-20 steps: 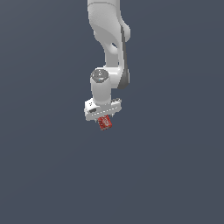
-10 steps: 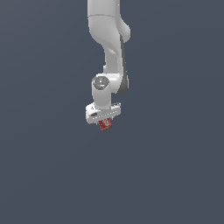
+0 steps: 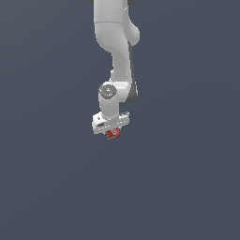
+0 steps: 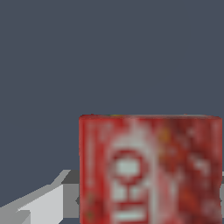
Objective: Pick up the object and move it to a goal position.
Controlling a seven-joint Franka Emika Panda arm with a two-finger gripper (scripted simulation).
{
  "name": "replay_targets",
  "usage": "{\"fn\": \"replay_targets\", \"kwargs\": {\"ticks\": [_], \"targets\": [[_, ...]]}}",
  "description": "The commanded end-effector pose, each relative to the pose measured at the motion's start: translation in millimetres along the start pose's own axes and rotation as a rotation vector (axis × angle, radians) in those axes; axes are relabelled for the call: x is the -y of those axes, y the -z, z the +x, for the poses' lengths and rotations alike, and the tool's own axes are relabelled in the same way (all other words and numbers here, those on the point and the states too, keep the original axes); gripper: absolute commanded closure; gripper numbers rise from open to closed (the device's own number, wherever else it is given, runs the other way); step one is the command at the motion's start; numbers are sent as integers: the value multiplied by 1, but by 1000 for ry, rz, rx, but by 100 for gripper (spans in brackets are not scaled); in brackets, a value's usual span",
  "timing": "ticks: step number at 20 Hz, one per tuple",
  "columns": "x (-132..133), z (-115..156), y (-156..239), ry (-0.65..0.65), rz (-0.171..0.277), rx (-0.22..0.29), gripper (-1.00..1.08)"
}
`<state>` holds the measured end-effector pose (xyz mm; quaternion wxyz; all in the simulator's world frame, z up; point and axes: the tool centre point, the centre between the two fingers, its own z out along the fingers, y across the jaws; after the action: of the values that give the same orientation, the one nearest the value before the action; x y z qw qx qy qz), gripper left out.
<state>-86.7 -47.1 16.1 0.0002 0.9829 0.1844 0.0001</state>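
White arm (image 3: 115, 51) hanging down from above against plain dark grey, gripper (image 3: 112, 132) at its lower end, jaws closed on the small red object (image 3: 112, 134) with white markings, object tucked just beneath the white gripper body, filling the lower right of the wrist view close up (image 4: 148, 170)

we are seeing the arm (image 3: 115, 42) running off the exterior view's twelve o'clock edge. the object (image 3: 112, 134) is showing too small there for its markings to read. in the wrist view the object (image 4: 148, 168) is blurring and spilling past the frame, hiding most of one gripper (image 3: 111, 132) finger.
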Motion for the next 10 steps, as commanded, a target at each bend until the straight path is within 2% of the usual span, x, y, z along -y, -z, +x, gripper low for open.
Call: {"fn": "replay_targets", "kwargs": {"ticks": [1, 10], "targets": [[0, 0, -1, 1, 0, 0, 108], [3, 1, 1, 0, 0, 0, 108]]}}
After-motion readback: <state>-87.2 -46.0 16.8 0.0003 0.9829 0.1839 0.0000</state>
